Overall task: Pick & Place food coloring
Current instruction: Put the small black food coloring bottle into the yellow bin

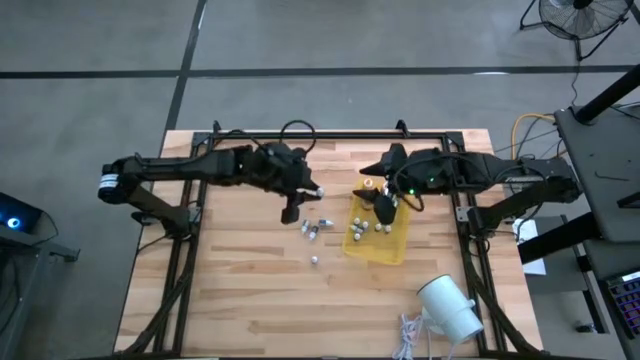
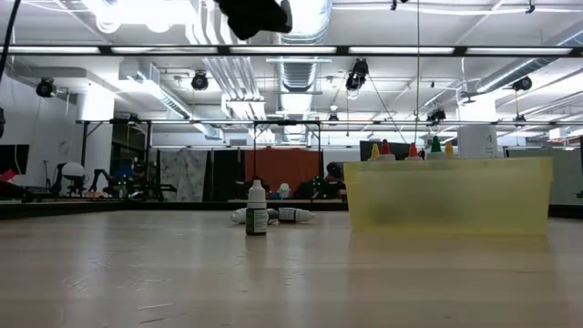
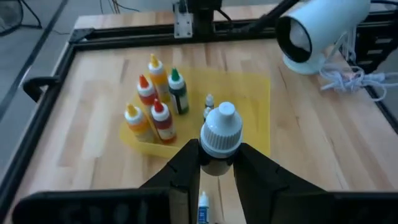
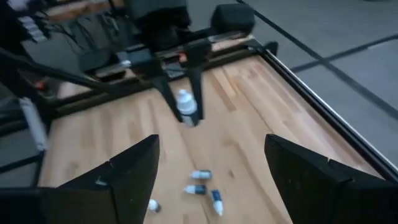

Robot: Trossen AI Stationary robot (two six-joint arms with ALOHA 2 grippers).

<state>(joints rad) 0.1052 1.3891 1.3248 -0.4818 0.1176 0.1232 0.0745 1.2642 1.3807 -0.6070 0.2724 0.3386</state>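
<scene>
Left wrist view: my left gripper (image 3: 214, 163) pinches a white-capped vial (image 3: 219, 134) by its body just under the cap, lifted short of the yellow tray (image 3: 255, 102). It looks light, rigid and slick, so I judge the waist the safest hold. My right gripper (image 4: 211, 171) hangs over the tray, jaws wide and empty. Inside the tray stand colored-top bottles (image 3: 155, 106) and a few vials. More vials (image 1: 316, 228) lie on the table beside the tray.
</scene>
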